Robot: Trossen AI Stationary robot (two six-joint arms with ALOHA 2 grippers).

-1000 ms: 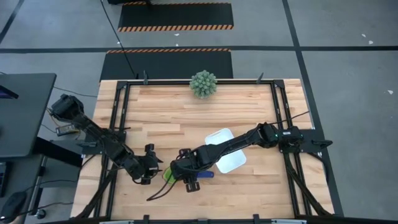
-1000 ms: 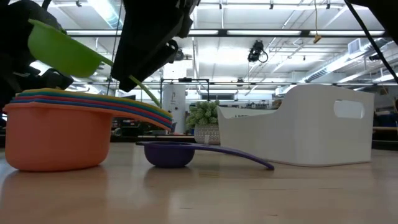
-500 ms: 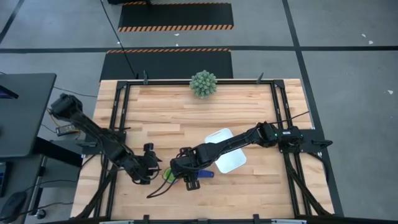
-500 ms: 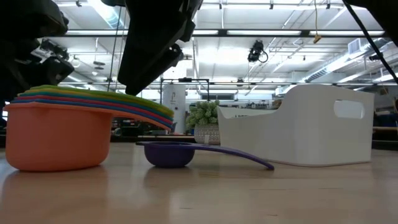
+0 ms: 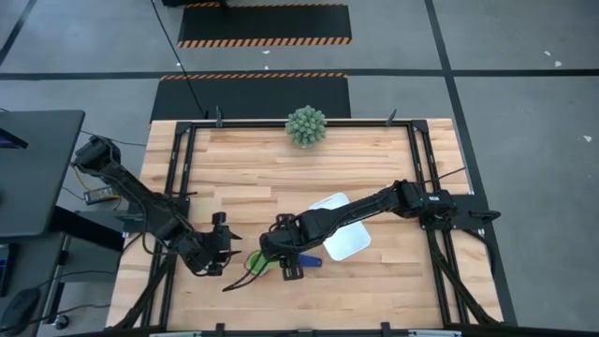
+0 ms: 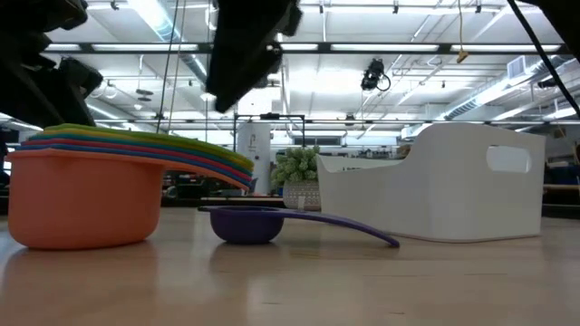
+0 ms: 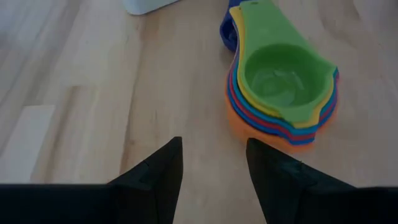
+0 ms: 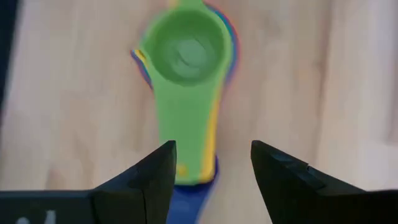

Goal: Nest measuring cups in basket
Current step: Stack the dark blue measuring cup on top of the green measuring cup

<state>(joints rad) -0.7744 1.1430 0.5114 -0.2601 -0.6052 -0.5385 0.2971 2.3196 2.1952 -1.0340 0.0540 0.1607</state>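
The measuring cups (image 5: 254,263) stand nested in one stack near the table's near edge, with the orange one (image 6: 83,197) at the bottom on the wood and the green one (image 7: 283,79) on top. Their handles fan out together (image 6: 213,156). A dark blue cup (image 6: 245,224) lies alone on the table beside the stack, toward the basket (image 6: 444,181). My right gripper (image 8: 211,167) hovers open above the stack's handles (image 8: 186,124). My left gripper (image 7: 211,167) is open and low, just to the left of the stack. Neither touches a cup.
The white basket (image 5: 351,245) sits right of the stack, under my right forearm. A green spiky ball plant (image 5: 306,125) stands at the table's far edge. Bare wood lies across the far half of the table (image 5: 253,168).
The green cup, held tilted above the stack a second ago, has come down and now sits nested on top of it. My right gripper has let it go and risen, drawing slightly toward the basket. The stack and the dark blue cup have stayed in place.
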